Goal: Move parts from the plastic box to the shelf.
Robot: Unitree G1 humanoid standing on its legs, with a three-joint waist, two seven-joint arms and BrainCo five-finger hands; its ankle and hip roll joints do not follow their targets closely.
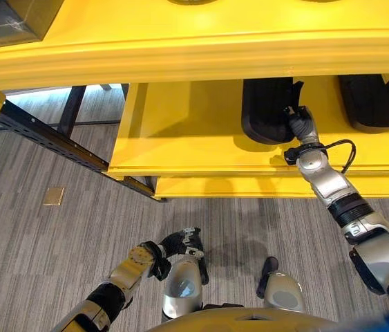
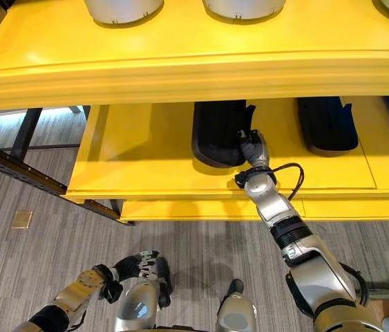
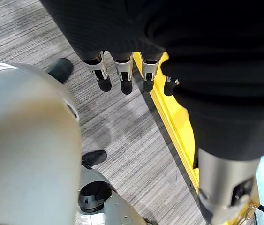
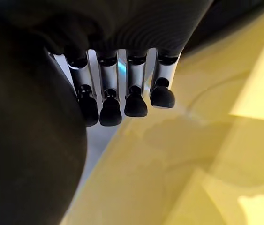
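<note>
A black moulded part (image 1: 267, 107) is held just above the lower level of the yellow shelf (image 1: 180, 131). My right hand (image 1: 301, 124) reaches onto that level and grips the part by its near right edge. In the right wrist view its fingers (image 4: 110, 103) are closed on the part over the yellow surface. A second black part (image 1: 368, 100) lies further right on the same level. My left hand (image 1: 180, 243) hangs low over the carpet in front of the shelf, its fingers (image 3: 122, 75) relaxed and empty.
The shelf's upper level (image 2: 180, 69) overhangs the lower one and carries silver-grey round parts (image 2: 121, 8). A dark metal frame rail (image 1: 42, 135) runs along the floor to the left. A small tan plate (image 1: 53, 196) is set into the grey carpet.
</note>
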